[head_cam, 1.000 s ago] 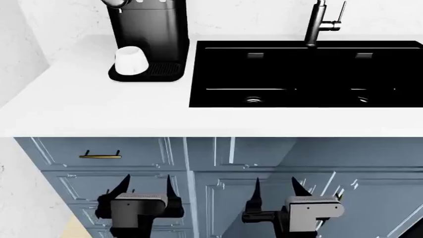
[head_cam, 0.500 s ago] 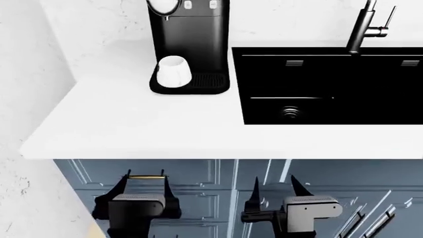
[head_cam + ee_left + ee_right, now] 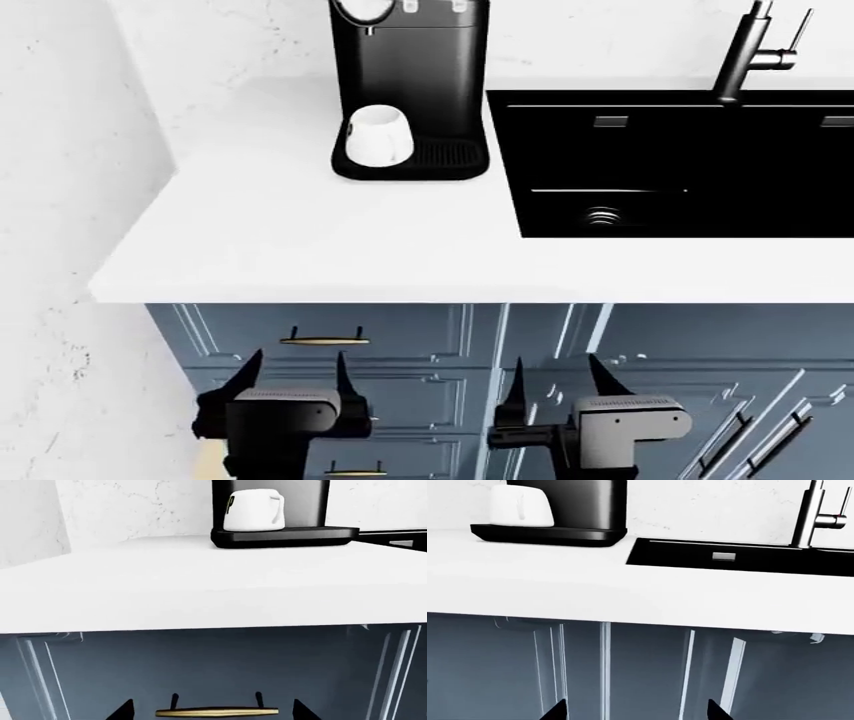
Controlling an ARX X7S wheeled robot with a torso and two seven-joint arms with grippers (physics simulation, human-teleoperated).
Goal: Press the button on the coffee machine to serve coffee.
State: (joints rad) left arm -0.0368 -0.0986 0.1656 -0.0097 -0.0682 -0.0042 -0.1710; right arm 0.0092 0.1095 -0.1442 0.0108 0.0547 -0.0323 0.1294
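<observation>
The coffee machine (image 3: 407,70) is a tall black box at the back of the white counter, with a silver disc (image 3: 360,10) and small pale buttons (image 3: 434,8) at its top front. A white cup (image 3: 378,135) stands on its ribbed drip tray (image 3: 447,158). The machine also shows in the left wrist view (image 3: 303,505) and the right wrist view (image 3: 587,500). My left gripper (image 3: 294,375) and right gripper (image 3: 554,380) are both open and empty, low in front of the blue cabinets, well below and short of the machine.
A black sink (image 3: 681,165) with a silver faucet (image 3: 747,50) lies right of the machine. The white counter (image 3: 307,250) ends at a marble wall (image 3: 67,200) on the left. Blue drawers with brass handles (image 3: 324,341) are below.
The view has shifted: the machine, sink and counter have slid rightward and the counter edge sits slightly higher. Both grippers hold the same open pose.
</observation>
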